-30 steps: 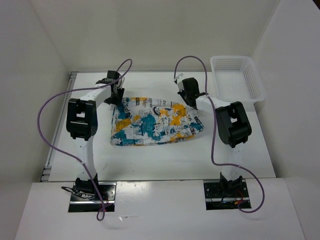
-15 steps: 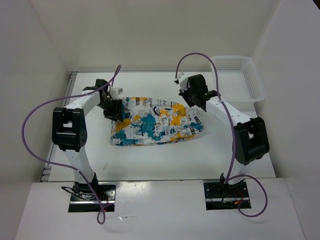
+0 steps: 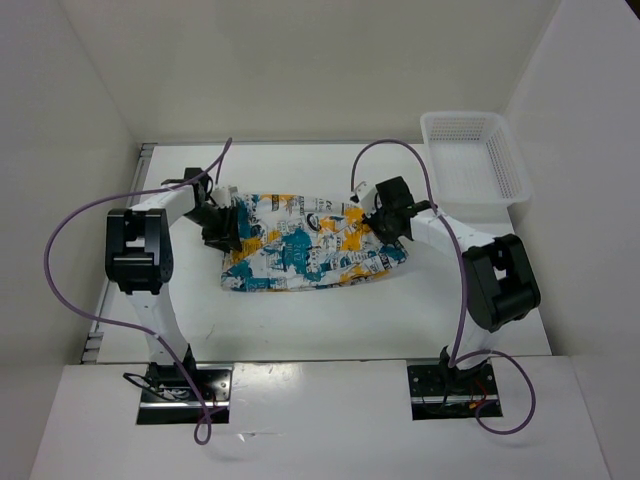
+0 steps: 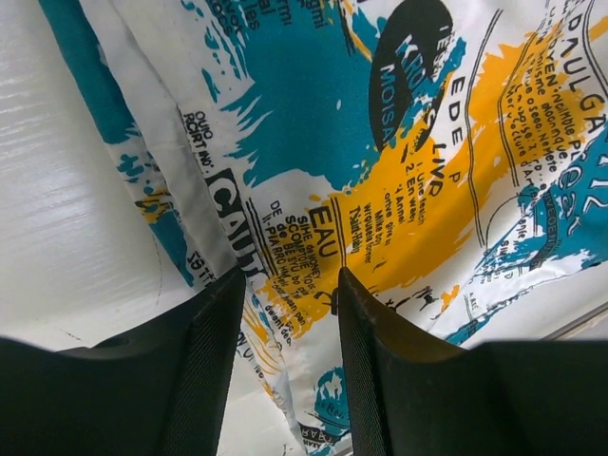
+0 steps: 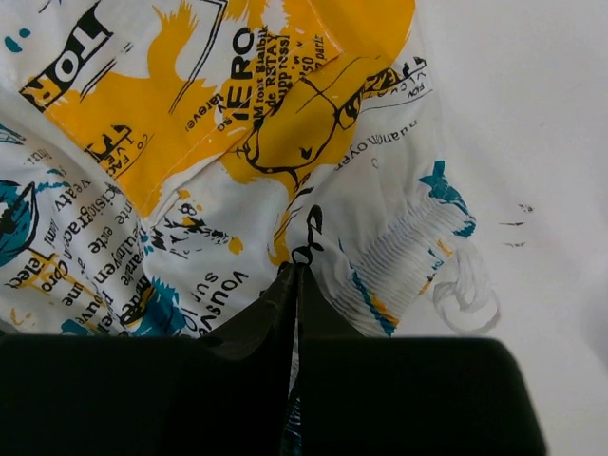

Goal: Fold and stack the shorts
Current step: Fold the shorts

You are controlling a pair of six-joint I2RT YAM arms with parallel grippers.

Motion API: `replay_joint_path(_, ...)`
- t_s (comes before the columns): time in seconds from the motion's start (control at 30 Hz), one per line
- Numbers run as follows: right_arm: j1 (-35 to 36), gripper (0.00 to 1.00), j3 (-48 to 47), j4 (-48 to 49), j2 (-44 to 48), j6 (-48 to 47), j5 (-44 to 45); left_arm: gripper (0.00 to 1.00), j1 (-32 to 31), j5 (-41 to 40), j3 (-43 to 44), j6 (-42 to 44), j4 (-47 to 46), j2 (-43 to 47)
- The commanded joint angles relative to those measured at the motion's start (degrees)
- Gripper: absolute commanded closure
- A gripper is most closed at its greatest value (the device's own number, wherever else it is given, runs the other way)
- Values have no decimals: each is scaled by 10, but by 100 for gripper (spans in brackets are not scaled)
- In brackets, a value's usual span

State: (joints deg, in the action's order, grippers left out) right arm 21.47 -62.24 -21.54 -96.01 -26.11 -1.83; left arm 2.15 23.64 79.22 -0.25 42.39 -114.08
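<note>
The shorts lie spread flat mid-table, long axis running left to right, the right end sitting slightly farther from the arm bases than the left. A gripper bears down on each end. The left gripper is at the left end, its fingers set apart with printed cloth showing in the gap and nothing clamped. The right gripper is at the right end, beside the gathered waistband. Its jaws are closed to a thin line with the tips on the fabric, and whether any cloth is pinched cannot be told. A basket stands at the far right corner, apart from the shorts.
</note>
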Motion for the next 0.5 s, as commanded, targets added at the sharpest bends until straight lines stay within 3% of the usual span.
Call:
replay_joint_path(0.0, 4, 94, 12, 17, 29, -11, -4, 48, 4, -3, -2, 3, -7, -4)
replay_joint_path(0.27, 4, 93, 18, 22, 24, -16, -4, 50, 4, 27, 17, 3, 3, -29)
replay_joint_path(0.43, 4, 93, 34, 33, 24, -16, -9, 77, 4, 33, 28, 3, 9, -41)
replay_joint_path(0.47, 4, 93, 40, 33, 19, -16, -9, 77, 4, 33, 28, 3, 9, -41)
